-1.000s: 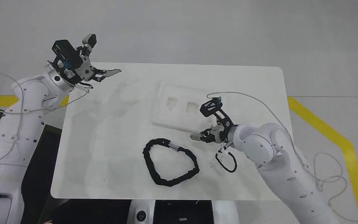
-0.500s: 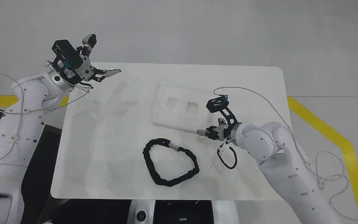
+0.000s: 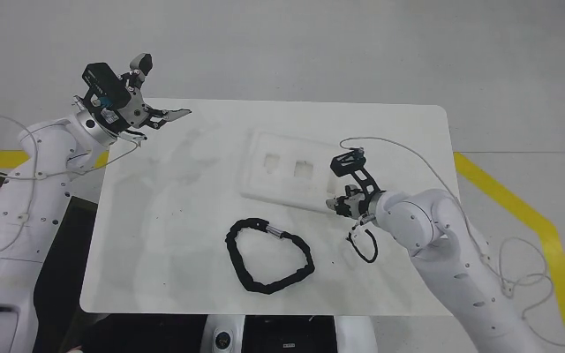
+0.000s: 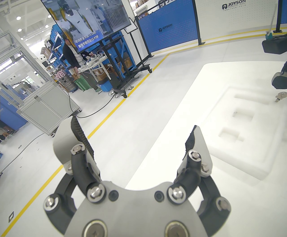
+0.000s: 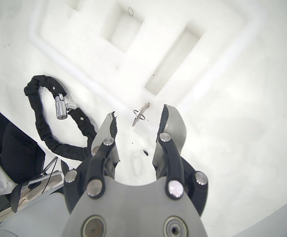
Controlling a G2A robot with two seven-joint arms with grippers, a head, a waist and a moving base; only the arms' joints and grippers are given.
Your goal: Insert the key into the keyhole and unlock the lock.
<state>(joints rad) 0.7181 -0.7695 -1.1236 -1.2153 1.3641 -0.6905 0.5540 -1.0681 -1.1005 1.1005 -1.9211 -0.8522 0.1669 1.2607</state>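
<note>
A small silver key (image 5: 136, 120) on a ring stands upright in the near edge of the white foam tray (image 5: 170, 27). My right gripper (image 5: 138, 111) hovers open just above it, one finger on each side, touching nothing. The lock is a black sleeved chain (image 3: 265, 284) looped on the table, with a silver cylinder (image 5: 60, 108) whose keyhole end faces the right wrist camera. In the top view the right gripper (image 3: 335, 206) stands to the right of the chain loop. My left gripper (image 3: 173, 115) hangs open and empty over the table's far left corner.
The foam tray (image 3: 265, 181) has several rectangular pockets; one holds a small loose ring (image 5: 130, 10). A black cable loop (image 3: 362, 249) hangs by the right wrist. Bare white tabletop (image 3: 159, 229) lies left of the chain.
My right gripper has shifted to the right, away from the chain loop and toward the tray's near corner. The left arm and the chain have not moved.
</note>
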